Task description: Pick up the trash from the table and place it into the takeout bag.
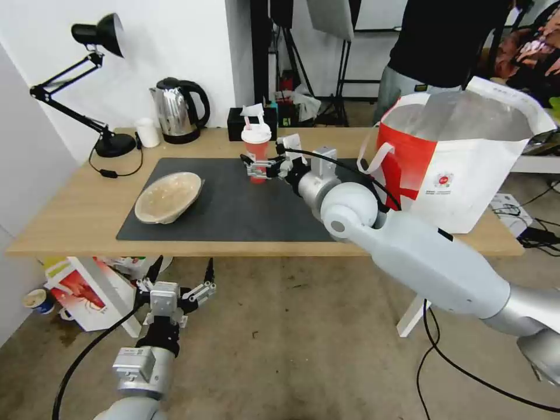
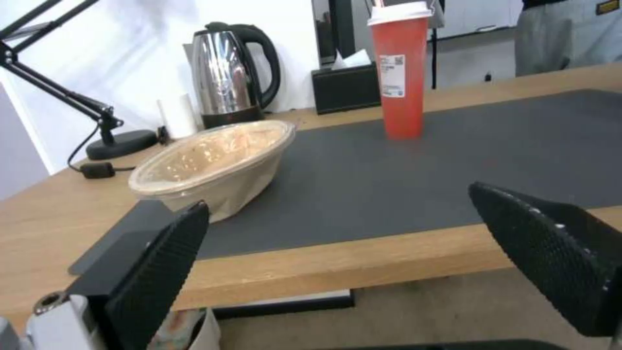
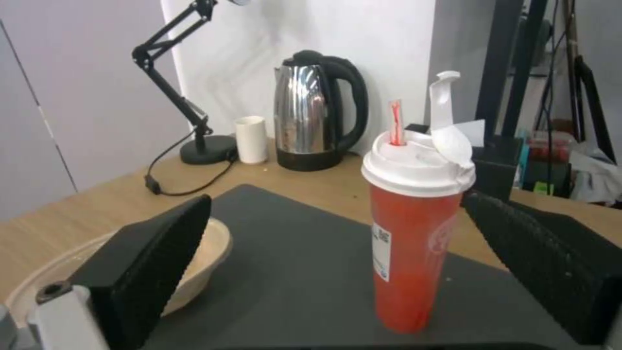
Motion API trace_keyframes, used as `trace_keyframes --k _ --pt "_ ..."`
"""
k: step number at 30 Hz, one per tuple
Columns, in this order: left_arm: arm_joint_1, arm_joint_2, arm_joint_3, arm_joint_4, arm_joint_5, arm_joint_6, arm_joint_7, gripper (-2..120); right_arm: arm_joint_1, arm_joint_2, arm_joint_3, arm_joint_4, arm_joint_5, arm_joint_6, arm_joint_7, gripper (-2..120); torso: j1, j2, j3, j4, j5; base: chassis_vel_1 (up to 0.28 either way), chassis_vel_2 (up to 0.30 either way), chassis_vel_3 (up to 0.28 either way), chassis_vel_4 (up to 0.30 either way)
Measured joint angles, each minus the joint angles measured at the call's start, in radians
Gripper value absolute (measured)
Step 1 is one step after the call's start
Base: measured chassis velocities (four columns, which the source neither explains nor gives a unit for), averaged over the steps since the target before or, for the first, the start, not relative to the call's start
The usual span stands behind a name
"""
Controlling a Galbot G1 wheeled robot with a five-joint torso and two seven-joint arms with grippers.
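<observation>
- the right gripper (image 1: pixel 255 167) reaches out over the dark mat (image 1: pixel 233 210) on the counter (image 1: pixel 70 210), its fingers spread wide on either side of the red cup (image 1: pixel 255 153).
- in the right wrist view the cup (image 3: pixel 411 233) stands upright between the 2 black pads (image 3: pixel 162 262), with a gap on each side; no contact shows.
- the cup has a white lid with its flap tipped up and a striped straw (image 3: pixel 395 129).
- the tan bowl (image 1: pixel 168 196) sits tilted at the mat's left edge, well apart from the cup.
- the bag (image 1: pixel 461 157) stands open at the counter's right end, silver lining showing, near the right arm's elbow.
- the left gripper (image 1: pixel 178 280) is held level in front of the counter's front edge, out over the floor, fingers spread wide and holding nothing.
- from the left wrist, the bowl (image 2: pixel 214 167) lies near the counter's front edge and the cup (image 2: pixel 402 73) farther back on the mat.
- behind the mat stand a kettle (image 1: pixel 178 111), a black tissue box (image 1: pixel 251 122) and a desk lamp (image 1: pixel 96 87).
</observation>
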Motion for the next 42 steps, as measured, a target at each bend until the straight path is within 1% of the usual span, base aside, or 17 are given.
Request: trace_keyframes --k 12,20,32,42 --pt "0.000 0.000 0.000 0.000 0.000 0.000 0.000 100 0.012 0.021 0.012 -0.071 0.001 -0.004 0.002 100 0.000 0.000 0.000 0.0000 0.0000 0.000 0.000 0.000 0.000" --pt "0.000 0.000 0.000 0.000 0.000 0.000 0.000 100 0.024 0.058 0.026 -0.136 0.014 -0.004 -0.003 100 0.000 0.000 0.000 0.0001 -0.0001 0.000 0.000 0.000 0.000" --pt "0.000 0.000 0.000 0.000 0.000 0.000 0.000 100 0.049 0.147 0.040 -0.294 0.014 -0.005 -0.048 100 0.000 0.000 0.000 0.0001 0.0000 0.000 0.000 0.000 0.000" --pt "0.000 0.000 0.000 0.000 0.000 0.000 0.000 100 0.056 0.189 0.042 -0.370 -0.001 -0.005 -0.064 100 0.000 0.000 0.000 0.0000 -0.0001 0.000 0.000 0.000 0.000"
